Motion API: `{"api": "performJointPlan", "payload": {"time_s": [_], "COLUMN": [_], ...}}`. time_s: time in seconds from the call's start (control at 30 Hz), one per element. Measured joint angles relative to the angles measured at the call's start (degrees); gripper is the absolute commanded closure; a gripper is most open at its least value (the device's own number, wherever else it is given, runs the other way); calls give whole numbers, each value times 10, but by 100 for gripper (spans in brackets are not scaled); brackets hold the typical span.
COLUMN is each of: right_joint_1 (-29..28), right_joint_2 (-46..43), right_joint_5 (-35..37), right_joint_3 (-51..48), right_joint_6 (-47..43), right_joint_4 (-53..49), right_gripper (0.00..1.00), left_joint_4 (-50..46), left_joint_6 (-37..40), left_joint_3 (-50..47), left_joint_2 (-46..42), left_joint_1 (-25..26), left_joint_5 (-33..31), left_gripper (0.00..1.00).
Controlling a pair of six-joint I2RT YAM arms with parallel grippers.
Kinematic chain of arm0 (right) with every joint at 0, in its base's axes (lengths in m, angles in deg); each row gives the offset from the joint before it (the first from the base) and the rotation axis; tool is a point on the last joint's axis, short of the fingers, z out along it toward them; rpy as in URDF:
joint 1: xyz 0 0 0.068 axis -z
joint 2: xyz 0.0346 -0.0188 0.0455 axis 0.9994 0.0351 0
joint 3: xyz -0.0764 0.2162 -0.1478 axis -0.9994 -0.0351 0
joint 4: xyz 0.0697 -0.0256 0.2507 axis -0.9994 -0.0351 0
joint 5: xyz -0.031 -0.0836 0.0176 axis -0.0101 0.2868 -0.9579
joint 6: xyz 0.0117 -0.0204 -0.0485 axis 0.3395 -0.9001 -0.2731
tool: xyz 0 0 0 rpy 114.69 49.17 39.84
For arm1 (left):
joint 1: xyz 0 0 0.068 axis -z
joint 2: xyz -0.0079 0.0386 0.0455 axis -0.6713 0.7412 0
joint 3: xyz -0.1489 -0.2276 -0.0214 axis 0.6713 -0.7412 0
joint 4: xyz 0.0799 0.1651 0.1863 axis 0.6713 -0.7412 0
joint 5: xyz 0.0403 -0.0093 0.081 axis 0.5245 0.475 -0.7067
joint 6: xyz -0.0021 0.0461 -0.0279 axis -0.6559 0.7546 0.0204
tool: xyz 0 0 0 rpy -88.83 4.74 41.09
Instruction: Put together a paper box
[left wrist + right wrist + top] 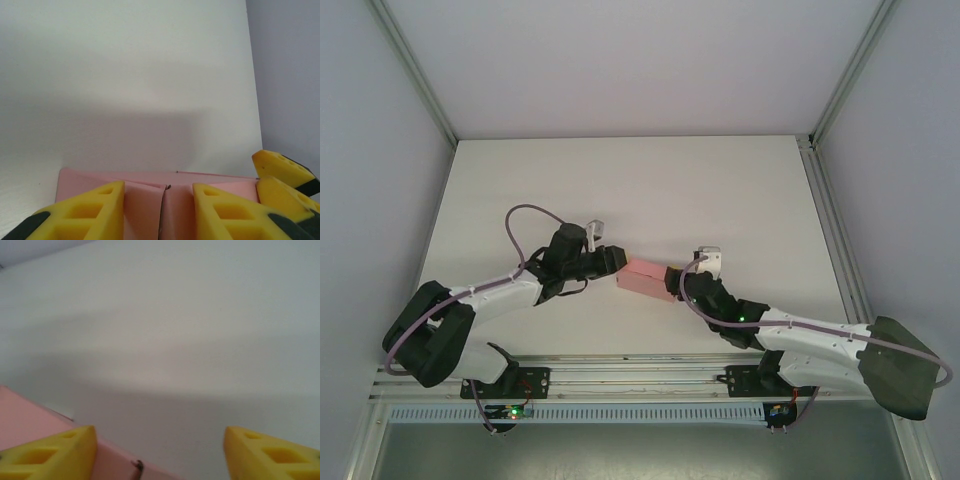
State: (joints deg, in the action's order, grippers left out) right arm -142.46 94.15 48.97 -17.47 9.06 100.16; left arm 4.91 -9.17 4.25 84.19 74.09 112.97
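The paper box [645, 277] is a small pink rectangular box lying mid-table between my two arms. My left gripper [618, 262] is at its left end. In the left wrist view my left gripper [157, 184] is closing on the paper box [145, 200], whose pink card with an upright seam touches both yellow fingers. My right gripper [672, 283] is at the box's right end. In the right wrist view my right gripper [157, 432] stands open and wide, its left finger [55, 452] over a corner of the paper box [25, 415]. Its yellow fingertips [280, 170] show at the right of the left wrist view.
The white table [620, 180] stretches bare behind the box. Aluminium frame posts run along both sides, and a rail [640, 385] crosses the near edge by the arm bases. Grey walls close in the left, right and back.
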Motion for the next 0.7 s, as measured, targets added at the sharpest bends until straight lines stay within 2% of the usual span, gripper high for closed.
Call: {"api": "performJointPlan", "payload": {"time_s": [0.27, 0.43, 0.7], "right_joint_1": [11, 14, 14], "right_joint_2": [-14, -3, 55], "right_joint_5": [-35, -44, -42], "right_joint_3": [-58, -58, -97], "right_joint_6": [31, 27, 3], "right_joint_4": [97, 115, 267], "right_gripper": [47, 54, 72], "left_joint_4": [76, 135, 184], "left_joint_6": [22, 47, 64], "left_joint_3": [-42, -63, -71], "left_joint_2": [-2, 13, 35], "left_joint_1": [4, 4, 4], "left_joint_5": [8, 8, 3], "left_gripper": [74, 85, 94]}}
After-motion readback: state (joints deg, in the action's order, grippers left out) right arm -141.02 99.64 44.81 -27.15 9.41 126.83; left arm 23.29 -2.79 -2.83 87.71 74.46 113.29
